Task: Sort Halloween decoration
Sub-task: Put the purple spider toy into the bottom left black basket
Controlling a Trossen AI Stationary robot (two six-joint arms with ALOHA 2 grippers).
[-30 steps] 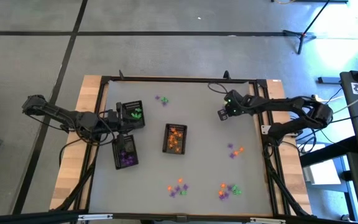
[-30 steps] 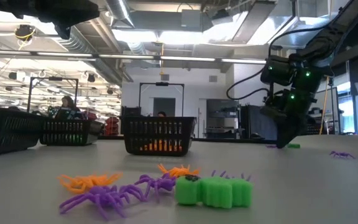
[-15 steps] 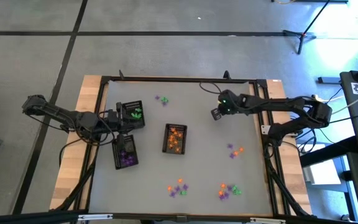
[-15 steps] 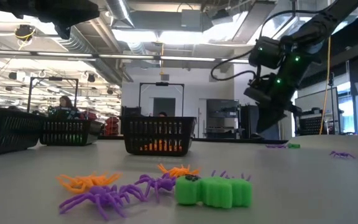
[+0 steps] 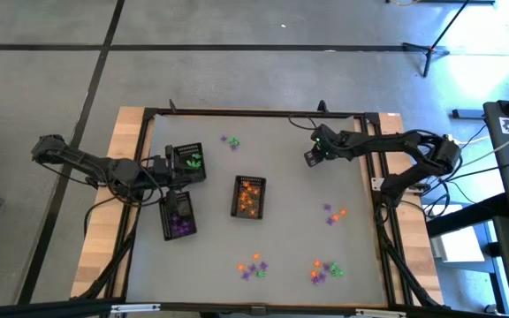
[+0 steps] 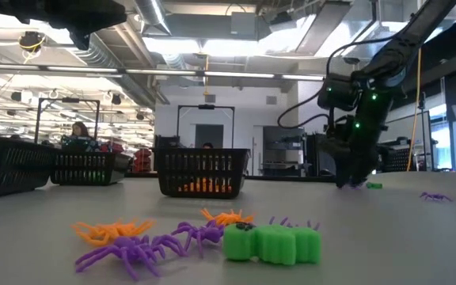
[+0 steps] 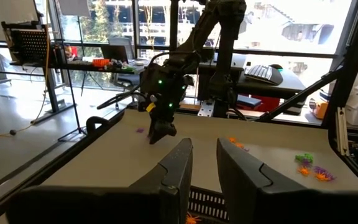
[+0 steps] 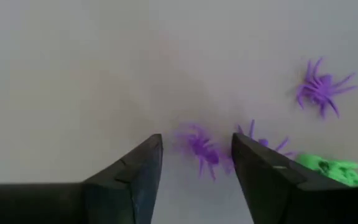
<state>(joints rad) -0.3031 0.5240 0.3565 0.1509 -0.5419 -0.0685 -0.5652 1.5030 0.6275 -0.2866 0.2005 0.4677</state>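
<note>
A: R gripper [image 8: 194, 158] fingers spread, nothing held, purple spider [image 8: 199, 146] on table between them

B: L gripper [image 7: 202, 163]?

A: Slightly apart, empty, waits by trays. I'd drop straight, centre on body, avoid green piece [image 8: 328, 169] beside

Right arm — dark, jointed — reaches in from the table's right edge, wrist bent down; its right gripper [image 5: 310, 159] hangs low, fingers [image 8: 132, 171] parted. Left arm lies along the left edge — left gripper [image 7: 202, 163] level, fingers narrowly apart, nothing between them.
</note>
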